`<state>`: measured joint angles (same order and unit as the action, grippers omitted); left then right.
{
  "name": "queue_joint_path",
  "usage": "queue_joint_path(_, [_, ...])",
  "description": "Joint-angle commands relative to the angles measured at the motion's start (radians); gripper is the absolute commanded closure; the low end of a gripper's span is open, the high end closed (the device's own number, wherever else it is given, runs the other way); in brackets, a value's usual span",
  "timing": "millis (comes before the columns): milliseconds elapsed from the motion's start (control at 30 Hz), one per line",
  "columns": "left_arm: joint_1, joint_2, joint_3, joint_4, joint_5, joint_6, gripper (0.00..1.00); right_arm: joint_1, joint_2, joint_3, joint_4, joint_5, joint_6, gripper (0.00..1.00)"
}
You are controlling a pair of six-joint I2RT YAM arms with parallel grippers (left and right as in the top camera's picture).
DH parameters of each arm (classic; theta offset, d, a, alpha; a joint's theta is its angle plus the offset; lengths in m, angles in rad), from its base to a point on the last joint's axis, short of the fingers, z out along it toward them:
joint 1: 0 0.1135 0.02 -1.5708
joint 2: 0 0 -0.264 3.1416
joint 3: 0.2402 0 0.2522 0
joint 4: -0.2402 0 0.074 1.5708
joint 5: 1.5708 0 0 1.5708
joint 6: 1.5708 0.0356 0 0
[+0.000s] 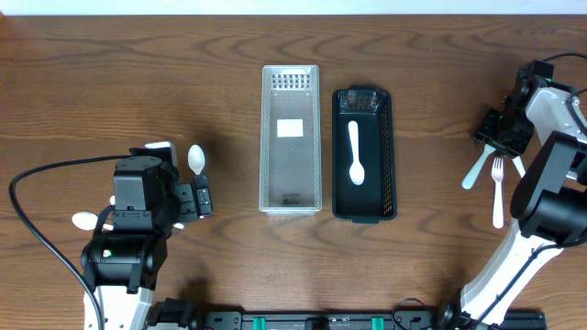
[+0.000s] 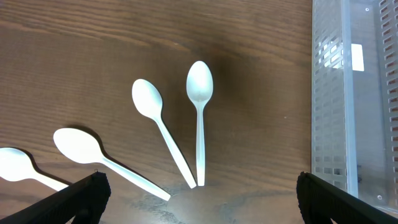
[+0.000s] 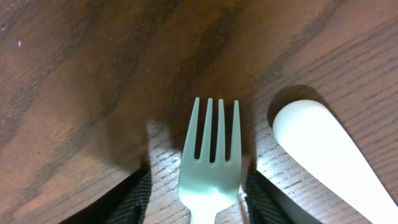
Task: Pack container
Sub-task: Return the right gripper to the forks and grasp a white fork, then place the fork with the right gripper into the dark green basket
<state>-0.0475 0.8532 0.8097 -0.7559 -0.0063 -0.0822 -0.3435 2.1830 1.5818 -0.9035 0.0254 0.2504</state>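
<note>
A clear container point(image 1: 290, 137) and a black container point(image 1: 363, 151) stand side by side mid-table, and a white spoon point(image 1: 356, 151) lies in the black one. My left gripper point(image 2: 199, 208) hangs wide open over several white spoons point(image 2: 199, 118) and holds nothing. The clear container point(image 2: 354, 93) is to its right. My right gripper point(image 3: 202, 202) is low over the wood, with a white fork point(image 3: 209, 158) between its fingers point(image 3: 134, 199). A gap still shows on the fork's left side. In the overhead view the right gripper point(image 1: 501, 139) is at the far right.
Another white utensil point(image 3: 329, 155) lies just right of the fork. Overhead, two white utensils point(image 1: 498, 192) lie below the right gripper. Spoons point(image 1: 195, 158) lie around the left arm. A black cable point(image 1: 37, 229) loops at the left.
</note>
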Motion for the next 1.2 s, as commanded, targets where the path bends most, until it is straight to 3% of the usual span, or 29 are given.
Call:
queue_joint_path(0, [0.004,0.002,0.014,-0.003,0.0,-0.01,0.02,-0.004,0.028,-0.034,-0.001,0.023,-0.005,0.51])
queue_joint_path(367, [0.004,0.002,0.014,-0.003,0.0,-0.01,0.02,-0.004,0.028,-0.034,0.005,0.023,-0.005,0.73])
queue_joint_path(533, [0.004,0.002,0.014,-0.003,0.0,-0.009,0.02,-0.003,0.028,-0.034,0.007,0.023,-0.005,0.75])
queue_joint_path(667, [0.004,0.002,0.014,-0.003,0.0,-0.009,0.02,-0.001,0.027,-0.031,0.008,-0.004,-0.005,0.83])
queue_joint_path(900, [0.004,0.002,0.014,-0.003,0.0,-0.009,0.02,0.044,-0.042,-0.003,-0.04,-0.057,-0.005,0.86])
queue_joint_path(1167, [0.004,0.002,0.014,-0.007,0.0,-0.009,0.02,0.235,-0.315,0.077,-0.136,-0.064,-0.005,0.86])
